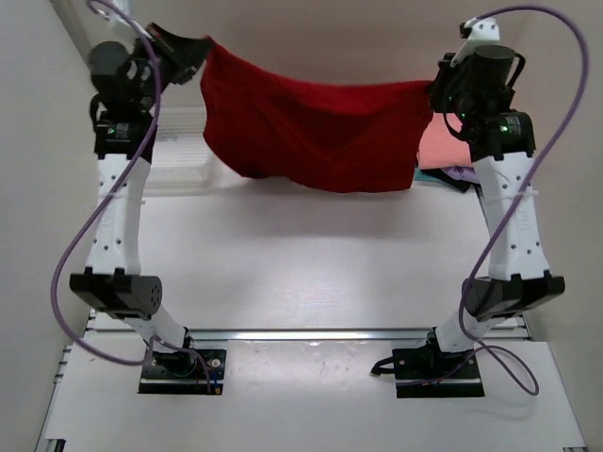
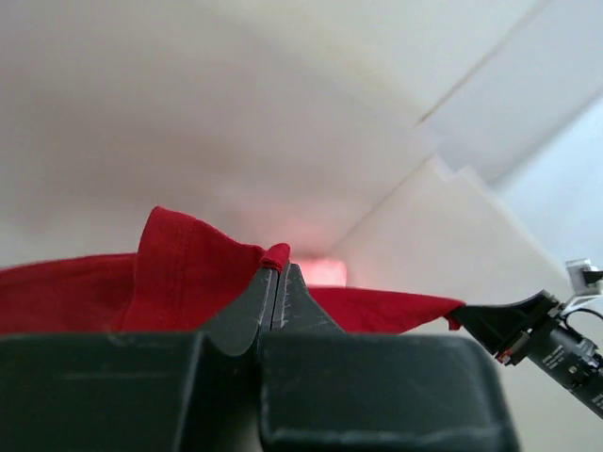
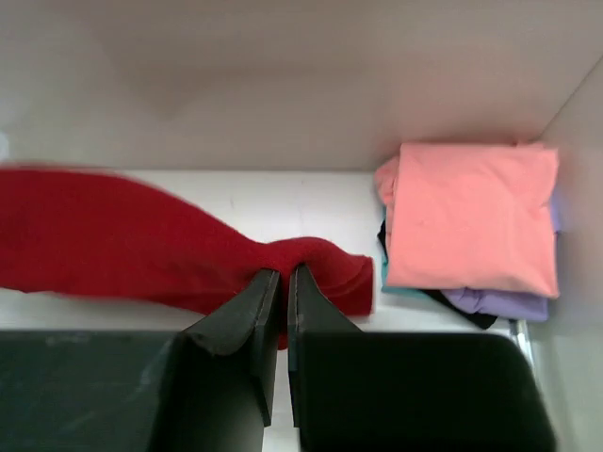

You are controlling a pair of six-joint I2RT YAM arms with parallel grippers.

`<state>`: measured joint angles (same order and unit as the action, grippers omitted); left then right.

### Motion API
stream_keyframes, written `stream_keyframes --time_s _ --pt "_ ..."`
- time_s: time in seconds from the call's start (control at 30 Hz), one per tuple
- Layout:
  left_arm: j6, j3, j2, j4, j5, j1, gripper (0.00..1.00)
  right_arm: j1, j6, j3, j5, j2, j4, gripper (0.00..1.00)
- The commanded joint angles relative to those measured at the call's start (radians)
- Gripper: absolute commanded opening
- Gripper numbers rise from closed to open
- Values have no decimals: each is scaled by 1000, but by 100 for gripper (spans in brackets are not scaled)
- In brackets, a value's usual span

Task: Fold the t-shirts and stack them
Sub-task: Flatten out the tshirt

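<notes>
1. Top external view: red shirt hangs stretched in the air between the 2 arms, over the far side of the table.
2. Left gripper jaws pinch 1 corner.
3. Right gripper jaws pinch the other end, all bunched up.
4. Folded stack, pink on top, sits at the far right.

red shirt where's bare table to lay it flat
The wide bare table between the left arm and right arm, under the hanging red shirt, is free. Crowded at the far corners: white basket far left, folded stack far right.
</notes>
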<state>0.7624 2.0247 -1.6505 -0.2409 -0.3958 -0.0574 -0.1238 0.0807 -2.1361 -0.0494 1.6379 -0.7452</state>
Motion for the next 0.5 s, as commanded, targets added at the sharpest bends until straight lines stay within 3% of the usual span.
stream_keyframes --time_s 0.0,0.17,0.23,0.3,0.47 --pt "-58 -2 145 29 -61 27 0 -4 -12 49 -15 -73 24 0" --pt "-52 -479 386 54 -84 19 0 1 -25 344 3 -240 21 0" --pt "-31 -682 550 84 -75 5 0 13 -19 491 32 -314 27 0" --pt "30 -957 683 129 -83 16 0 33 -12 625 80 -419 15 0" --pt "35 -1208 935 -98 -91 -47 0 81 57 959 166 -604 -101 0"
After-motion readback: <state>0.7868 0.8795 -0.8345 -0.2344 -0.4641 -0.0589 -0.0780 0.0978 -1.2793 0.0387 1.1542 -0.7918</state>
